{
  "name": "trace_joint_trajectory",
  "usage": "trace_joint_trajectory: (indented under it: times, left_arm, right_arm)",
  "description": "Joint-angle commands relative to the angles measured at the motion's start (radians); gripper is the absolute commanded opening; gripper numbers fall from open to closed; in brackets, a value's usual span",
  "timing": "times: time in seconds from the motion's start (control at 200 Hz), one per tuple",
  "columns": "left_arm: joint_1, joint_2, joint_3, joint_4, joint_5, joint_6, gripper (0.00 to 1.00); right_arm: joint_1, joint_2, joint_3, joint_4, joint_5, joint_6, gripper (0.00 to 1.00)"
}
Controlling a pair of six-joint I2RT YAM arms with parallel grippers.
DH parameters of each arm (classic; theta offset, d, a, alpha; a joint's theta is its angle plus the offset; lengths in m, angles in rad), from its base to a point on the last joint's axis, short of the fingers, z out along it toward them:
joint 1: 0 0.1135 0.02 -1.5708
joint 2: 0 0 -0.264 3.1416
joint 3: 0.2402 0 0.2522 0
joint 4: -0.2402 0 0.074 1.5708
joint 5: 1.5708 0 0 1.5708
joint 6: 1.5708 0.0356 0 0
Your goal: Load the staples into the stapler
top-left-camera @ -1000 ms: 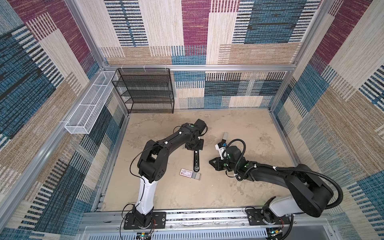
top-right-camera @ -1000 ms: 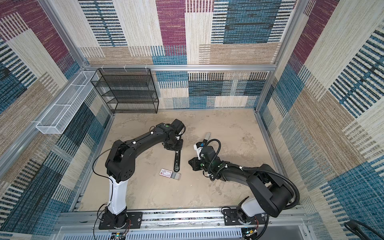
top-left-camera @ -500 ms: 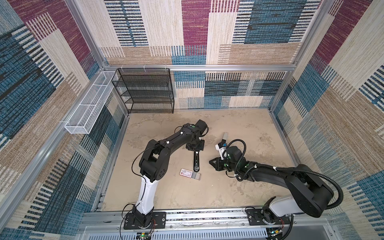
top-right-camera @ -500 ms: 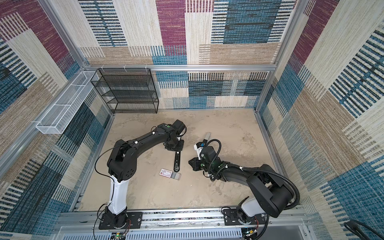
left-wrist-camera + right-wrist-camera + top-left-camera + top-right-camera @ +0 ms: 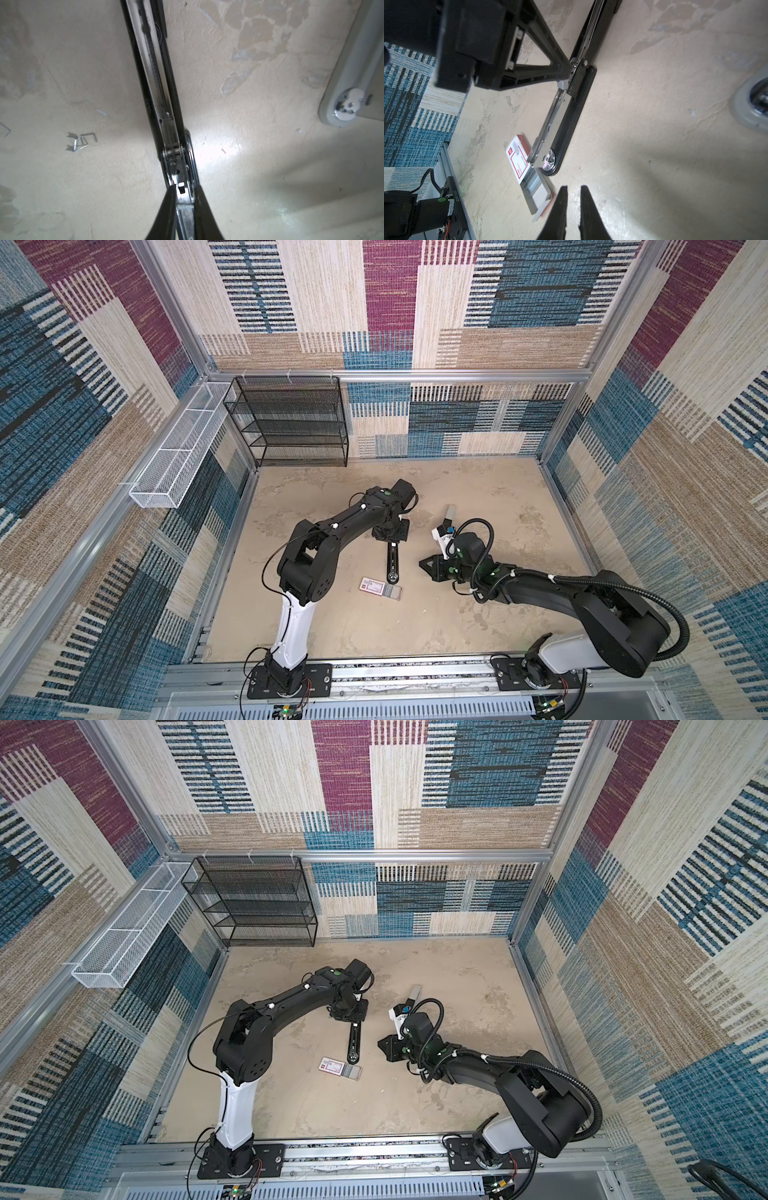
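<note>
1. My left arm reaches forward from its base with the elbow bent and the wrist turned straight down. The left gripper is clamped on the shiny metal rail of the stapler, close to its hinge.
2. The stapler lies swung open along the table.
3. My right arm lies low and stretches toward the middle. The right gripper points at the stapler's front end, near it but not touching. Its fingers stand barely apart, with nothing between them.
4. The staples are grey strips in a slid-open white box with a red mark. The box lies flat right at the stapler's front tip; I cannot tell whether they touch.
5. Compared with a second ago, I see no shift in either arm, the stapler or the box.
</note>
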Motion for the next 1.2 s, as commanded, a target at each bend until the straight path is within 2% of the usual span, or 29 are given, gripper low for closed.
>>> trace_joint_trajectory:
  times: [0.0, 0.631, 0.716, 0.816, 1.017, 1.197]
  left_arm:
    - [-0.001, -0.014, 0.007, -0.019, -0.006, -0.006, 0.05]
    - [-0.01, 0.024, -0.024, -0.019, -0.019, -0.021, 0.05]
    - [-0.012, 0.018, -0.027, -0.019, -0.02, -0.02, 0.11]
    - [-0.012, 0.002, -0.024, -0.019, -0.013, -0.021, 0.22]
    - [-0.012, -0.025, 0.007, -0.024, -0.004, -0.009, 0.31]
    - [0.003, -0.018, 0.048, -0.039, -0.014, 0.014, 0.33]
  right_arm:
    - [0.0, 0.004, 0.003, 0.028, -0.012, -0.002, 0.17]
    - [-0.002, -0.005, -0.002, 0.023, -0.007, -0.005, 0.17]
    - [-0.003, -0.003, 0.0, 0.023, -0.008, -0.006, 0.17]
    - [-0.004, 0.003, 0.004, 0.02, -0.009, -0.01, 0.17]
    - [-0.004, 0.009, 0.013, 0.014, -0.013, -0.013, 0.17]
    - [-0.004, -0.001, 0.016, 0.006, -0.008, -0.014, 0.17]
